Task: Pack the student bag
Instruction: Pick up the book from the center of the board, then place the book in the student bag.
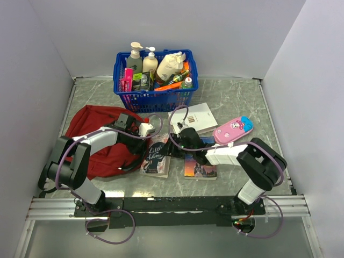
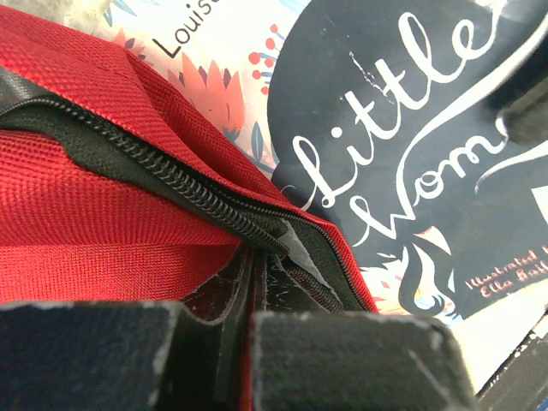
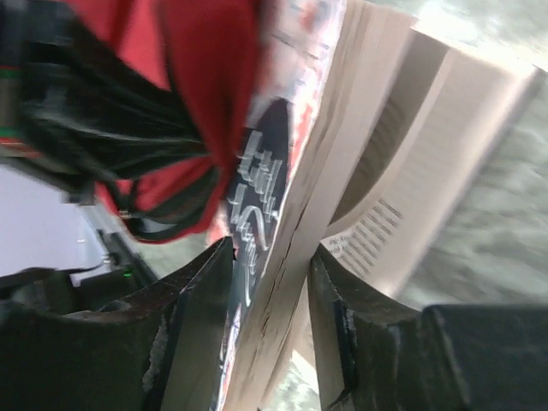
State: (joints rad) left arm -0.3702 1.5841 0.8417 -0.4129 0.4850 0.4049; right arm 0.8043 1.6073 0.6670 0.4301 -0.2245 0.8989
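Observation:
The dark-red student bag (image 1: pixel 99 141) lies at the left of the table, its black zipper edge facing right. My left gripper (image 1: pixel 141 130) is shut on the bag's zipper rim (image 2: pixel 282 244), with red fabric (image 2: pixel 86 214) filling the left part of the left wrist view. The "Little Women" book (image 1: pixel 156 156) lies just right of the bag's edge and shows in the left wrist view (image 2: pixel 411 154). My right gripper (image 1: pixel 181 141) is closing on that book's right edge; its page block (image 3: pixel 295 257) sits between the jaws (image 3: pixel 270 287), tilted toward the bag (image 3: pixel 205 94).
A blue basket (image 1: pixel 156 98) of bottles stands at the back. A white book (image 1: pixel 196 117), a pink pencil case (image 1: pixel 233 129) and another book (image 1: pixel 200 167) lie right of centre. Walls close in on three sides.

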